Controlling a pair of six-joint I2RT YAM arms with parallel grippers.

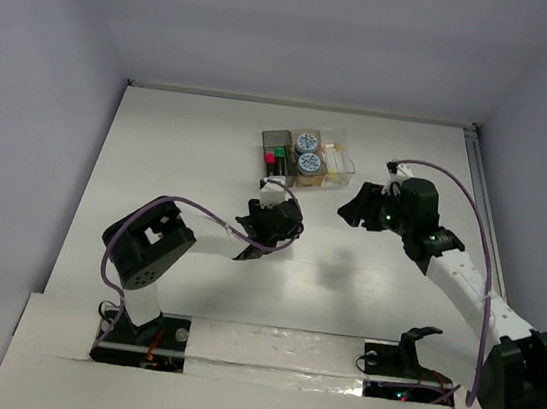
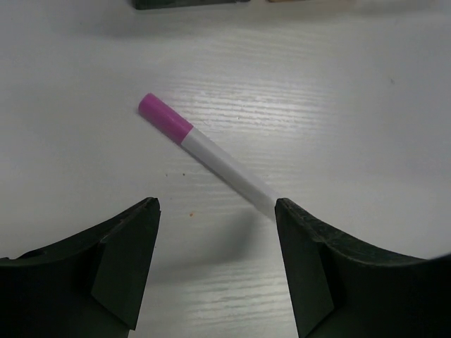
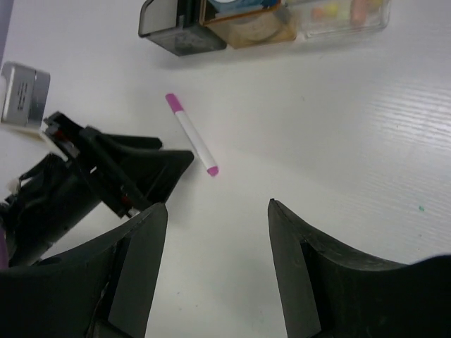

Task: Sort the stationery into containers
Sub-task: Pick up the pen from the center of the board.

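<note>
One pen [image 2: 211,156] just beyond left fingers [image 2: 127,246]

DESK VIEW: My left arm [image 1: 161,250] folds low at the elbow and reaches toward the row of three joined plastic bins, smoky grey, amber and clear [image 1: 275,139]. Its left gripper [image 2: 217,208] hangs just short of that row's near-left corner, pointing downward, jaws spread and clamping nothing. My right arm [image 1: 465,280] runs in a long diagonal to the near-right of the bins. There the right gripper [image 3: 215,205] tilts toward its partner, jaws parted and empty.
</note>
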